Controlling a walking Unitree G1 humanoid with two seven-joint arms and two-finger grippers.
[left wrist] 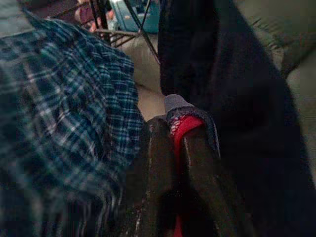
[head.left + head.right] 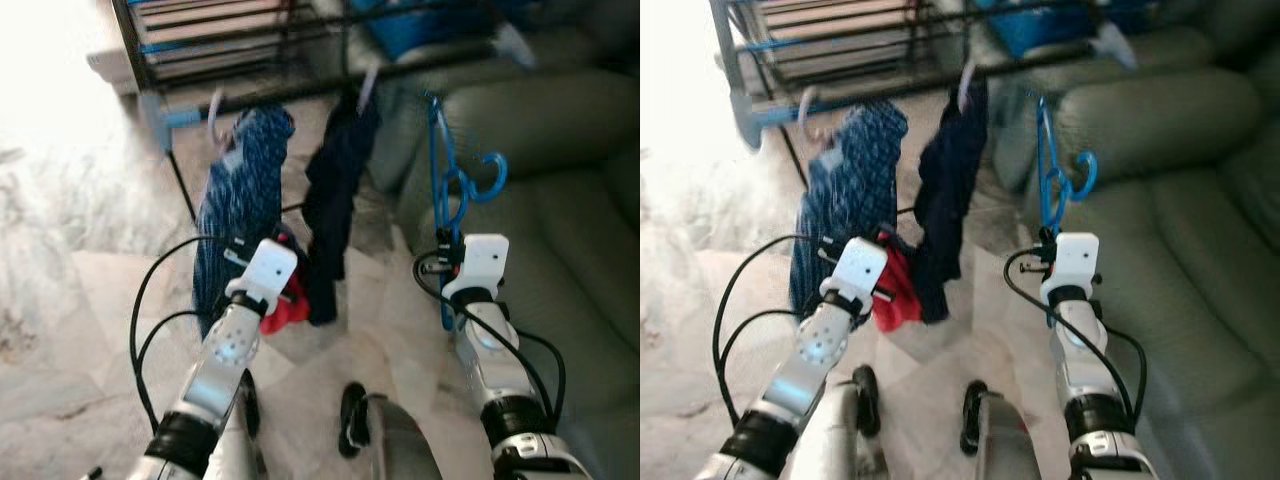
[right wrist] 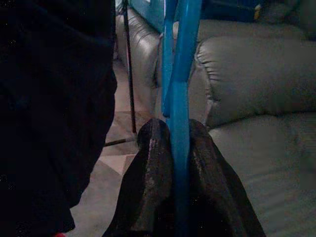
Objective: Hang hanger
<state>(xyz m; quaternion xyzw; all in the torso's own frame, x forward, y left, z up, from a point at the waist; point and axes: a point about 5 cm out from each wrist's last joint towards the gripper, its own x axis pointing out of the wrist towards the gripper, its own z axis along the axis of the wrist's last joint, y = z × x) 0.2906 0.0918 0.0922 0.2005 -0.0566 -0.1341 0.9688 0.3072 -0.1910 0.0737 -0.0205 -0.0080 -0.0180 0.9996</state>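
This was a living room in a home, used for drying laundry. A grey-green leather sofa (image 2: 560, 200) filled one side, and the floor (image 2: 90, 300) was pale marbled tile. A metal drying rack (image 2: 230, 50) stood before the sofa, with a checked blue shirt (image 2: 240, 200) and a dark garment (image 2: 335, 190) hanging from its rail.

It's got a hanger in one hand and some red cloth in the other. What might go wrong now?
The blue hanger is pinched edge-on in the right end effector, so it might twist or slip. The rack already carries a plaid shirt and a dark garment; the hanger's hook may snag them.
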